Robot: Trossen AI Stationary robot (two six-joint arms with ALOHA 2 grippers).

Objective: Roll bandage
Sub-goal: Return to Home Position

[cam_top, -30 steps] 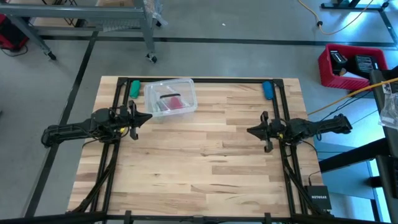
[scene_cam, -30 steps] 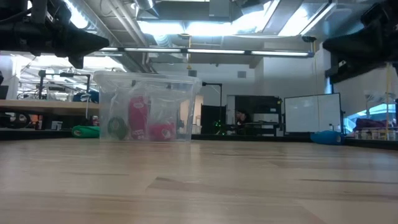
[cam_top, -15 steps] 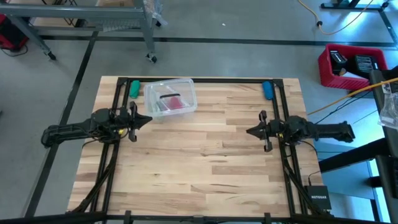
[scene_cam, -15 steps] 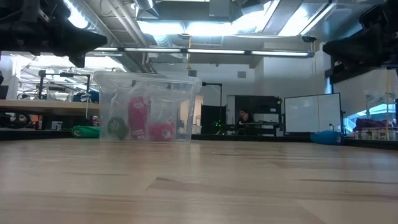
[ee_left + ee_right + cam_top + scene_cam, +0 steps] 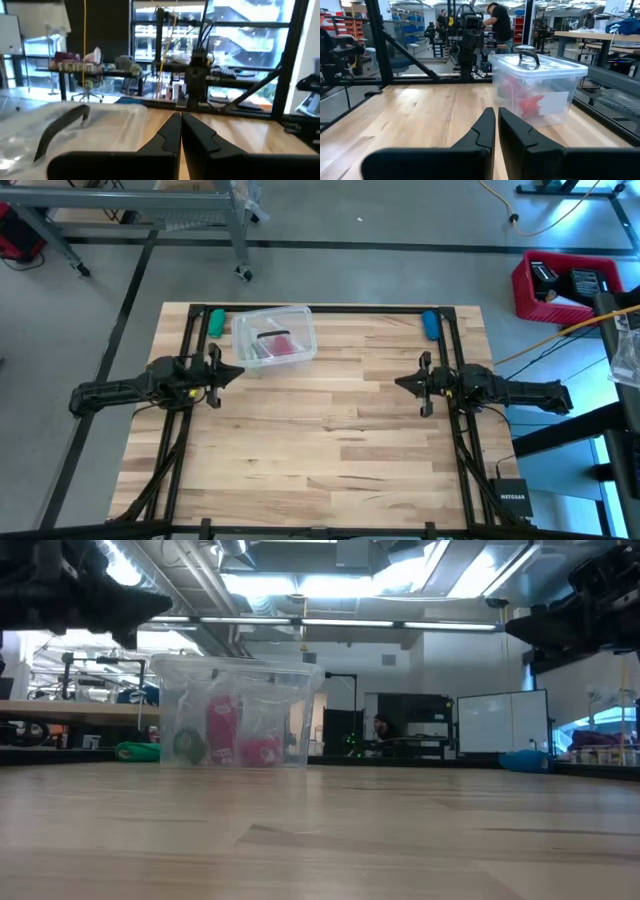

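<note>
Seen from above, both arms lie stretched level well above the wooden surface (image 5: 320, 440), aimed at each other across its middle. The left gripper (image 5: 236, 370) sits at 9 o'clock on the surface and points toward 3 o'clock. The right gripper (image 5: 401, 385) sits at 3 o'clock and points toward 9 o'clock, well apart from the left one. On each arm the two dark fingers are pressed together with only a thin slit between them, holding nothing. The red-pink bandage (image 5: 279, 340) lies inside the clear box (image 5: 243, 330) at 11 o'clock on the surface, with the lid (image 5: 536, 62) on. From the left gripper's tip the box lies near, toward 1 o'clock. A green object (image 5: 215, 321) sits just beside the box at its 9 o'clock, and a blue object (image 5: 430, 324) lies at 1 o'clock on the surface.
</note>
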